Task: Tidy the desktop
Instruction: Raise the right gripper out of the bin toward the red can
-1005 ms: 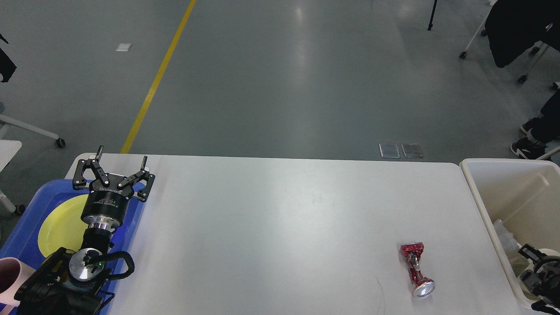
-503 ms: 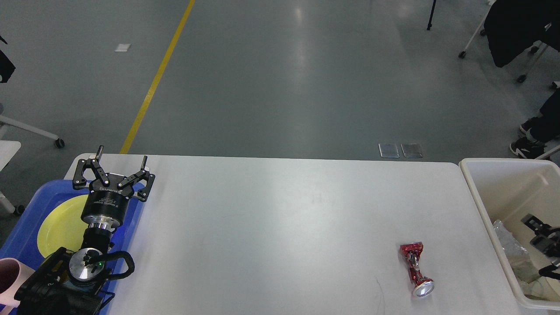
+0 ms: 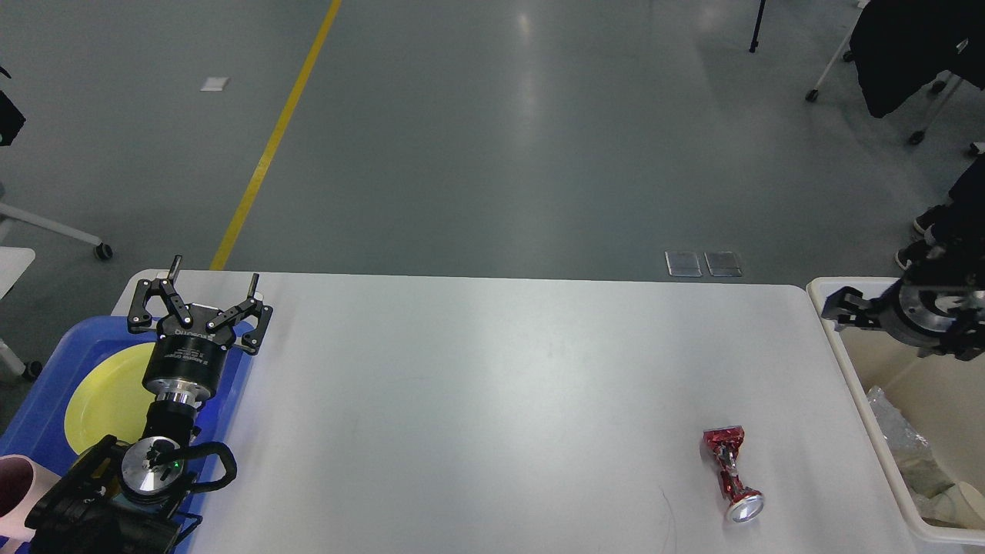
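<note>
The white desktop [image 3: 492, 385] fills the middle of the head view. On its right front part lies a crushed red can [image 3: 729, 473] with its silver end toward me. My left gripper [image 3: 214, 277] stands open and empty over the back edge of the blue tray [image 3: 46, 400] at the desktop's left end. My right gripper [image 3: 837, 309] hangs over the far left corner of the cream bin [image 3: 854, 369], well behind the can and to its right. It looks dark and blurred, so its fingers cannot be told apart.
A yellow plate [image 3: 104, 400] lies in the blue tray, and a pink cup [image 3: 15, 481] shows at the tray's near left. Crumpled clear and white waste [image 3: 904, 446] sits in the bin. Chair legs and a person's shoes stand on the floor behind.
My right gripper has risen out of the bin and moved back, from its near part to above its far left corner. The left arm and the can have not moved.
</note>
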`<state>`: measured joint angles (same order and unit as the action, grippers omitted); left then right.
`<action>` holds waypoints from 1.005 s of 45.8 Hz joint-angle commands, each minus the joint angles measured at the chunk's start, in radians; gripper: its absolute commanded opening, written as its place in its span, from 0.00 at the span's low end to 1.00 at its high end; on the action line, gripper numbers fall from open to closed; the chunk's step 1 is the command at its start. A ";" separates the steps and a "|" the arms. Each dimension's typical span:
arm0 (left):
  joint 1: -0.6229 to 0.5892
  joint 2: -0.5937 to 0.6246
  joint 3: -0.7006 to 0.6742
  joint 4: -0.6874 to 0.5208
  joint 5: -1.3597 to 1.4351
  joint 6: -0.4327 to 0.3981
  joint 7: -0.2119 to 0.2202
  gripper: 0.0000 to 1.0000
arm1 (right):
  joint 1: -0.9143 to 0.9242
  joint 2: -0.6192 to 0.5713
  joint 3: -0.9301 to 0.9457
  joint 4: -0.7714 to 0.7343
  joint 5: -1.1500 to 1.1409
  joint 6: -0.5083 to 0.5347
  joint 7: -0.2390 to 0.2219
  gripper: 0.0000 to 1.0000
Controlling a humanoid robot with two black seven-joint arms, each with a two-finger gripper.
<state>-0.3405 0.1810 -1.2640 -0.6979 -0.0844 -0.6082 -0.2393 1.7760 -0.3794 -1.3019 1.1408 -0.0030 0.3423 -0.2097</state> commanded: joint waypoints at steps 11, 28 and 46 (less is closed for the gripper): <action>0.002 0.000 0.000 0.000 0.000 0.001 0.000 0.96 | 0.506 0.116 0.101 0.247 0.029 0.498 0.001 1.00; 0.000 0.000 0.002 0.002 0.000 0.001 0.000 0.96 | 0.750 0.059 0.167 0.422 0.061 0.598 0.001 1.00; 0.000 0.000 0.002 0.002 0.000 0.001 0.000 0.96 | 0.616 -0.007 0.151 0.429 0.011 0.489 0.001 0.96</action>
<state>-0.3407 0.1810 -1.2628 -0.6965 -0.0844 -0.6075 -0.2393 2.4900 -0.3772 -1.1493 1.5812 0.0386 0.9032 -0.2087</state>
